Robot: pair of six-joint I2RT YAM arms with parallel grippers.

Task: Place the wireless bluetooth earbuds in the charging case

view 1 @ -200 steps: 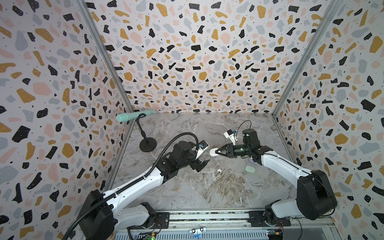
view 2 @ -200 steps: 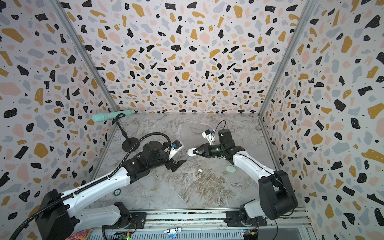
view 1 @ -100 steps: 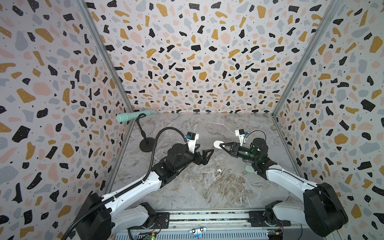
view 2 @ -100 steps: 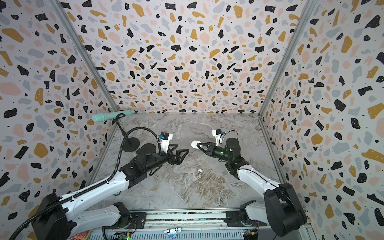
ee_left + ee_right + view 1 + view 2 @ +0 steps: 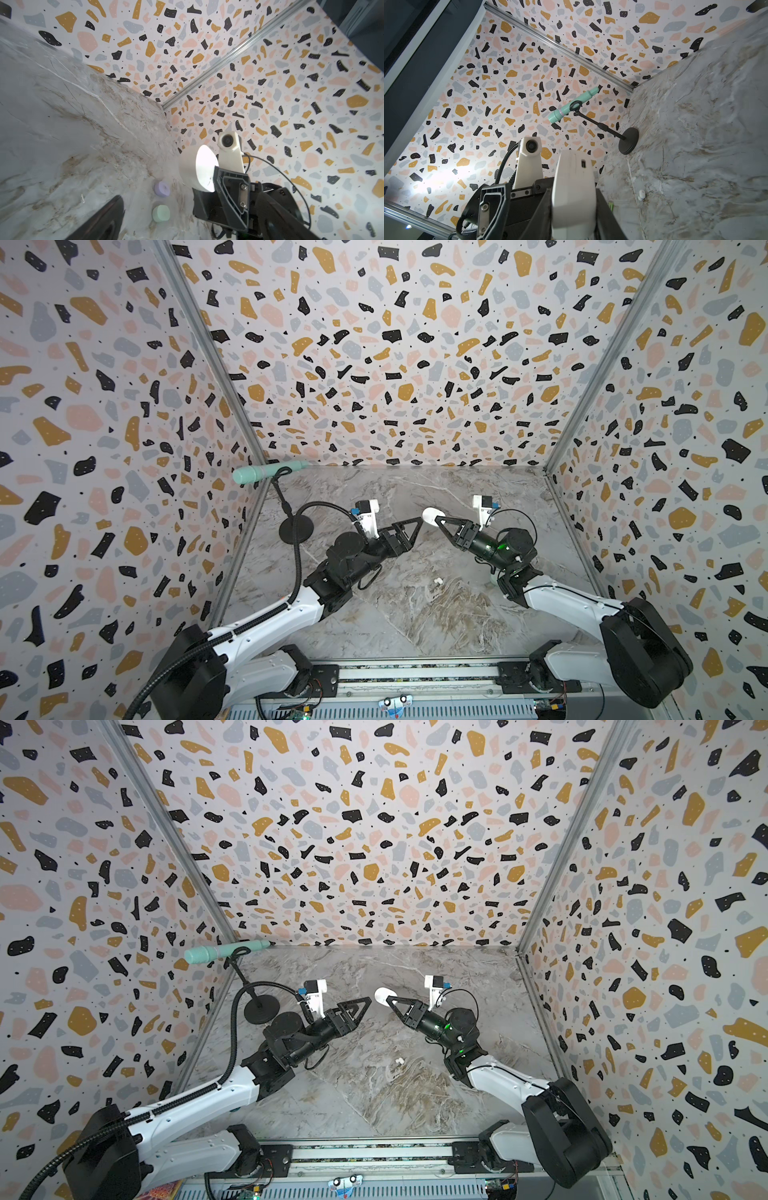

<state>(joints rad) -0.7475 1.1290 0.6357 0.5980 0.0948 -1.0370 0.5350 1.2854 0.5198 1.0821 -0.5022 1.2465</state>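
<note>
In both top views my right claw (image 5: 437,521) is clamped on the white case (image 5: 430,514). My left claw (image 5: 415,530) is spread wide and empty, just beside the case at its eight o'clock. One earbud (image 5: 437,581) lies on the table (image 5: 415,614) at six o'clock from the case. The microphone (image 5: 266,472) stands at the table's ten o'clock corner.

From the left wrist, the white case (image 5: 193,168) sits in the right claw, with a lavender case (image 5: 162,188) and what I take for a green case (image 5: 161,213), blurred, on the table beyond.

From the right wrist, the case (image 5: 574,187) fills the grip and the earbud (image 5: 641,195) lies apart.
</note>
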